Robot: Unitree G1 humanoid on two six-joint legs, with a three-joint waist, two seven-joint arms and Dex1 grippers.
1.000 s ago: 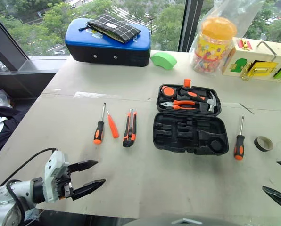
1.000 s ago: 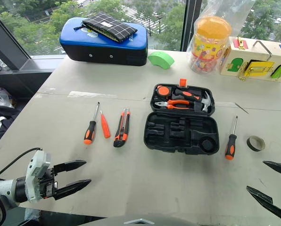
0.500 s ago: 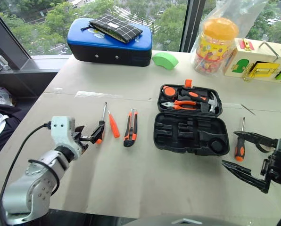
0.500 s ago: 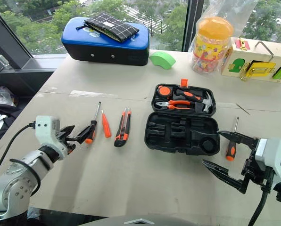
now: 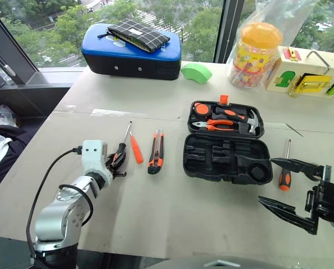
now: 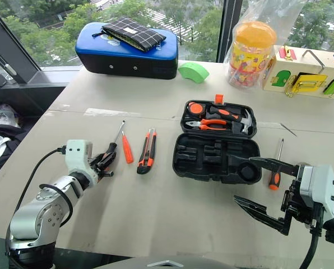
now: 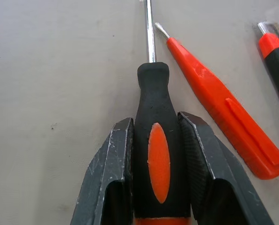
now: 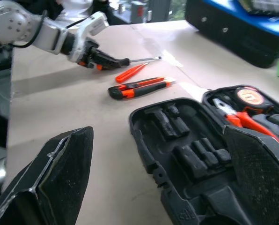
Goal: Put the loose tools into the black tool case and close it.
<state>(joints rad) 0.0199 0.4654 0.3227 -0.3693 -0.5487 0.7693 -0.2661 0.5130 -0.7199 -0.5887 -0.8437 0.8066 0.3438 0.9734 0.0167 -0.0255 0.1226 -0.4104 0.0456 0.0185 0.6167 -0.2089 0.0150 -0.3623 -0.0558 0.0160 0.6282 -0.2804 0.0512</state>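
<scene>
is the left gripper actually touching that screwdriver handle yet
Touching. In the left wrist view both fingers of the left gripper press flat against the sides of the screwdriver handle, with no gap on either side; the screwdriver lies on the table.

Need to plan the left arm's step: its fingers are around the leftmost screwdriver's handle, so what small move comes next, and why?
Probably lift straight up a little. The left gripper has its fingers pressed on both sides of the black-and-orange-handled screwdriver, which lies flat on the grey table, close beside the thin all-orange tool.
</scene>
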